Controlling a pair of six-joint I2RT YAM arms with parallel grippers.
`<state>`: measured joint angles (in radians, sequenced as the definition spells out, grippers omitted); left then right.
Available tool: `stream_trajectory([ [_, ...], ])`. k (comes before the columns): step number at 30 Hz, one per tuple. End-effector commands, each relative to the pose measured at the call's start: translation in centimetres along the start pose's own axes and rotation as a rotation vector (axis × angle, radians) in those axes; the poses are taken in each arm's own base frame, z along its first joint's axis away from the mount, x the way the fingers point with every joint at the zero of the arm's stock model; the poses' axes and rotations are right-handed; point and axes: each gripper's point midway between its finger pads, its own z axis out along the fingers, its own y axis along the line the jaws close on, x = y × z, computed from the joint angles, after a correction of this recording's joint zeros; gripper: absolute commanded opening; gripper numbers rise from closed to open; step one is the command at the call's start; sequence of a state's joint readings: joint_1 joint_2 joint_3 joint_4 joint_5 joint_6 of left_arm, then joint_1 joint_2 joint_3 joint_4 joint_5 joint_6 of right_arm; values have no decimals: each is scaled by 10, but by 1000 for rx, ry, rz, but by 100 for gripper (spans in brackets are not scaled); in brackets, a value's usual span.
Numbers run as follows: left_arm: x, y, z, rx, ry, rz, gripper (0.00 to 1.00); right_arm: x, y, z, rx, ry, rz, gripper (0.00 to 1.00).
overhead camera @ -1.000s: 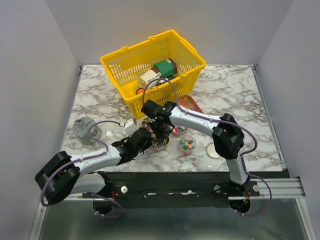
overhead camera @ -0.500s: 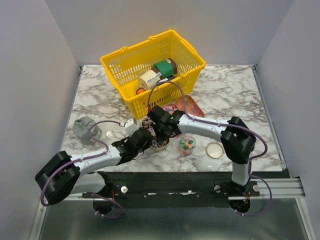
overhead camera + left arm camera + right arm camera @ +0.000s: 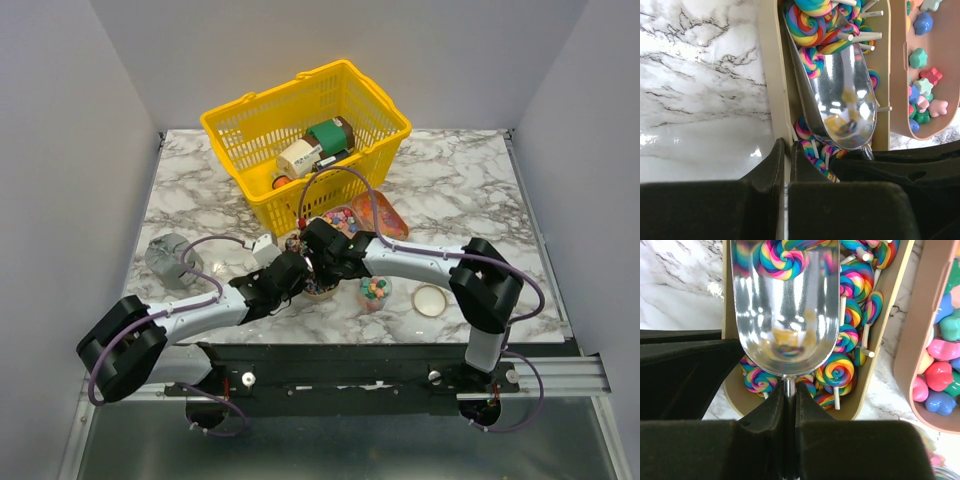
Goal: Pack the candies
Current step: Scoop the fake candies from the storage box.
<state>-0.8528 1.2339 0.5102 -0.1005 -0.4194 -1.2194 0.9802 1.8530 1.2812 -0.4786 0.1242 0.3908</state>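
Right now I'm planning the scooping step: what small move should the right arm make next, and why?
Probably dip the metal scoop forward under the swirl lollipops: the right fingers pinch its handle, its bowl holds only a few at the front, and it lies on top of the heap in the tan tray.

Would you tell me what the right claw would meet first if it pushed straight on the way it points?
The right claw grips the silver metal scoop by its handle, so the scoop's mouth would likely dig into the rainbow swirl lollipops in the beige tray first; depth is unclear.
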Motion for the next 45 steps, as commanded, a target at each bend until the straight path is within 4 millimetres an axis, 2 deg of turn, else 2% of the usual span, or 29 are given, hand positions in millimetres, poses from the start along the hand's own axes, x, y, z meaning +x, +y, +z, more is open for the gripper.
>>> stream_trajectory([
  [1, -2, -11, -2, 16, -1, 3, 0, 37, -67, 12, 267, 82, -55, 1],
  [11, -4, -12, -3, 20, -7, -5, 0, 33, -74, 6, 292, 20, -32, 1],
  [28, -6, -11, -5, 17, -11, 3, 1, 16, -75, -14, 282, -77, -22, 1],
  [35, -10, -17, -2, 14, -28, 12, 1, 17, -73, -23, 264, -89, -31, 1],
  [45, -13, -22, 2, 16, -32, 11, 1, 25, -66, -27, 243, -74, -53, 1],
])
